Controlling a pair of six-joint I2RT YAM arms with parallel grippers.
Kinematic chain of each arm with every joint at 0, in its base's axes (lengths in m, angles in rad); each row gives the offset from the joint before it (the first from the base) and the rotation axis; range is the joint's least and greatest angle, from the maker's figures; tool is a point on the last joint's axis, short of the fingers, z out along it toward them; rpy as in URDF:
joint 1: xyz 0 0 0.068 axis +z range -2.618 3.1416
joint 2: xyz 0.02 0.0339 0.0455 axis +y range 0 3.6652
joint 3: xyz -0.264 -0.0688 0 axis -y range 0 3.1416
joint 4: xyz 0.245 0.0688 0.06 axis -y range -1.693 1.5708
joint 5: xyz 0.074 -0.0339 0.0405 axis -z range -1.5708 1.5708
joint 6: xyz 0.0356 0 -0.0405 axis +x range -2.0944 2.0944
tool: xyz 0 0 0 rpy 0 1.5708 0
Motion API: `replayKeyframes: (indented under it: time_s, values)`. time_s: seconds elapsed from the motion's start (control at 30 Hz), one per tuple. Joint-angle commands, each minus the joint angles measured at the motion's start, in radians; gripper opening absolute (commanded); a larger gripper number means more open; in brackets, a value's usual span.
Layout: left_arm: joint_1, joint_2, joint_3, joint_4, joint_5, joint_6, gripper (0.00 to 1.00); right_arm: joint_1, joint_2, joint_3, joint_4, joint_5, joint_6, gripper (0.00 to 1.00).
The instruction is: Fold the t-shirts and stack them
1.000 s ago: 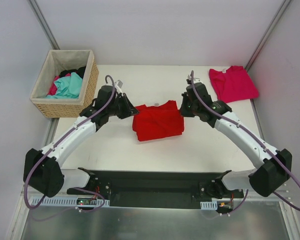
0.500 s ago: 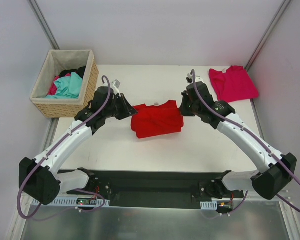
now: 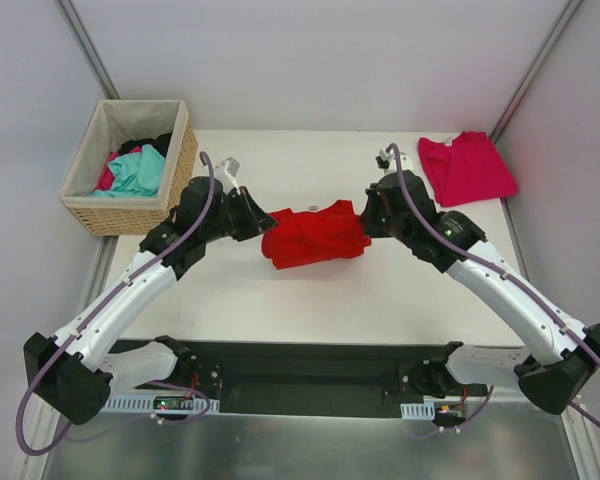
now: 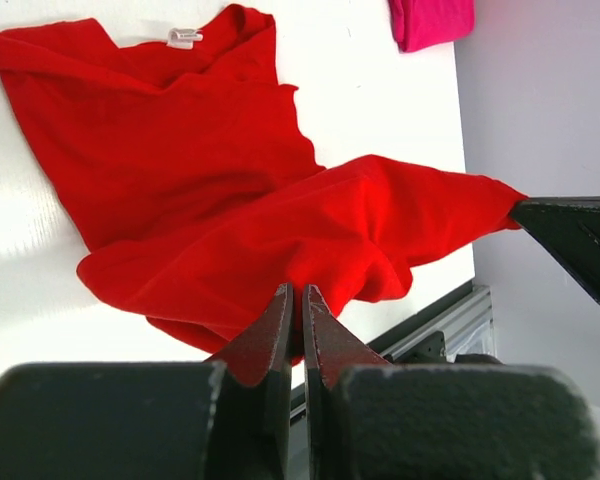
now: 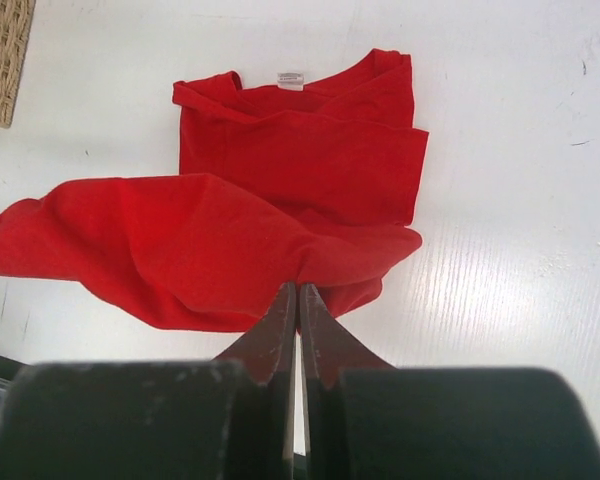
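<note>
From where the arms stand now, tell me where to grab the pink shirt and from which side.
Probably the near edge of the pink shirt, coming from the middle of the table. It lies flat in the far right corner beside the wall, so its near and left edges look easiest to reach.

High fixed view looking down, two wrist views close, facing inward, all sharing red t-shirt (image 3: 315,238)
</note>
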State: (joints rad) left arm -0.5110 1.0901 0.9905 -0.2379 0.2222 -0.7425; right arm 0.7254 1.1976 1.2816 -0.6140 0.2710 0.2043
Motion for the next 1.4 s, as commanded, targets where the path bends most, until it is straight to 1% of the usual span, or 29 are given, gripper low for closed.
replayKeyframes:
  time_s: [0.0,0.23,0.37,0.57,0.73,0.8,0.93,1.07,1.23,1.27,1.3,1.33,1.37]
  values:
    - [-0.011,-0.022,0.030,-0.012,-0.026,-0.005,0.00,0.012,-0.021,0.039,-0.007,0.037,-0.003,0.01]
    - [-0.011,0.060,0.046,-0.011,-0.066,0.014,0.00,0.009,0.051,0.048,0.020,0.056,-0.023,0.01]
    - [-0.009,0.142,0.105,-0.012,-0.101,0.041,0.00,-0.006,0.112,0.088,0.033,0.053,-0.042,0.01]
    - [0.009,0.255,0.178,-0.009,-0.122,0.054,0.00,-0.066,0.207,0.156,0.060,-0.009,-0.065,0.01]
    - [0.046,0.370,0.230,0.008,-0.106,0.040,0.00,-0.125,0.337,0.228,0.085,-0.058,-0.082,0.01]
    - [0.077,0.424,0.241,0.023,-0.070,0.029,0.00,-0.158,0.375,0.255,0.105,-0.090,-0.078,0.01]
    - [0.117,0.516,0.275,0.048,-0.055,0.015,0.00,-0.204,0.483,0.301,0.143,-0.130,-0.071,0.01]
    - [0.158,0.603,0.300,0.081,-0.060,-0.003,0.00,-0.253,0.644,0.378,0.169,-0.180,-0.068,0.01]
    - [0.203,0.732,0.365,0.097,-0.023,-0.008,0.00,-0.284,0.799,0.476,0.191,-0.217,-0.078,0.01]
    - [0.207,0.749,0.376,0.097,-0.017,-0.008,0.00,-0.288,0.822,0.511,0.191,-0.222,-0.080,0.03]
    - [0.207,0.778,0.388,0.100,-0.017,-0.003,0.00,-0.290,0.868,0.524,0.192,-0.230,-0.082,0.12]
    - [0.209,0.792,0.408,0.101,-0.015,0.000,0.00,-0.291,0.885,0.532,0.194,-0.234,-0.083,0.23]
    - [0.210,0.804,0.418,0.101,-0.014,0.002,0.00,-0.296,0.902,0.544,0.206,-0.237,-0.085,0.48]
